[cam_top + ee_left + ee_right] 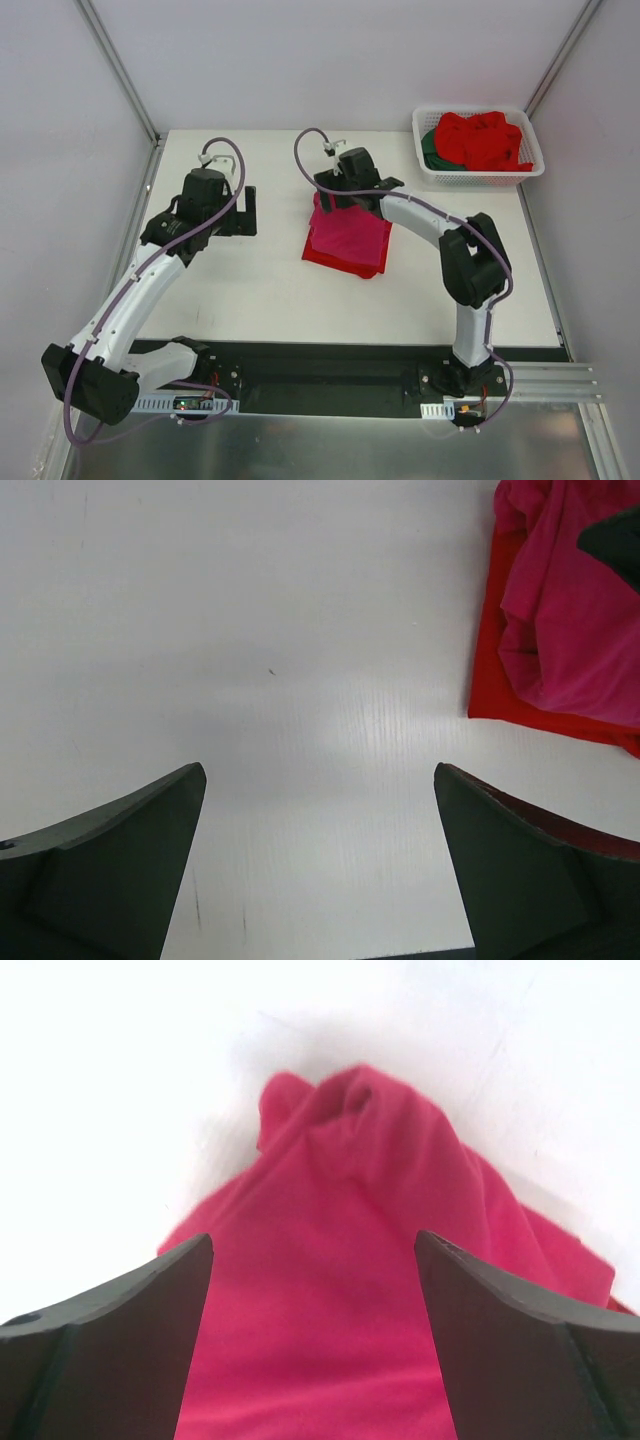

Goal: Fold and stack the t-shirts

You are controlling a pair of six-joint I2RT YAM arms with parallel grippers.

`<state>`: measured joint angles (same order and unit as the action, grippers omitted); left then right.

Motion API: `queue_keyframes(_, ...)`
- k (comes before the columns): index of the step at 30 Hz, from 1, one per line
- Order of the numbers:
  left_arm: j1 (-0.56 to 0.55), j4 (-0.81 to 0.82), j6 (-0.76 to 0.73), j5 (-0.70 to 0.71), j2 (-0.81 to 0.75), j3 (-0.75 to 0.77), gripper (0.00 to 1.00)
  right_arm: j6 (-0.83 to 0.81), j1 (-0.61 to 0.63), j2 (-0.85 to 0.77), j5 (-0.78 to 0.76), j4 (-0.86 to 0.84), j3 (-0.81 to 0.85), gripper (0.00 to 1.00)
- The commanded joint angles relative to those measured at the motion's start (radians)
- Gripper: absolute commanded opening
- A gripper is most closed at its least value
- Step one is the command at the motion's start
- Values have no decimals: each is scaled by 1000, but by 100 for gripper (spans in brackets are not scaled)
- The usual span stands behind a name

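A folded magenta-pink t-shirt (350, 232) lies on top of a folded bright red t-shirt (335, 258) in the middle of the table. My right gripper (337, 198) hovers open over the far edge of this stack. In the right wrist view its fingers (150, 1300) straddle the magenta cloth (350, 1170) without pinching it. Left of the stack, my left gripper (243, 211) stands open over bare table (300, 660). The left wrist view shows the magenta shirt (580, 610) and the red shirt's edge (488, 685) at the right. More red t-shirts (485, 140) and a dark green one (430, 150) lie in the basket.
The white slotted basket (478, 179) stands at the table's back right corner. Grey walls with metal posts (120, 70) close in the table on three sides. A black rail (330, 385) carrying both arm bases runs along the near edge.
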<state>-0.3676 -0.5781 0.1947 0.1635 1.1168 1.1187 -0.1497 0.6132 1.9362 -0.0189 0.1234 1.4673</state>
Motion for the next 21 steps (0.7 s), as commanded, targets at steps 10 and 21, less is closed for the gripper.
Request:
queue_keyframes(10, 2, -14, -11, -79, -57, -54, 99, -34, 16, 216, 27, 68, 223, 96)
queue_keyframes(21, -1, -14, -9, -114, -43, -63, 99, -80, 39, 219, -64, 128, 222, 96)
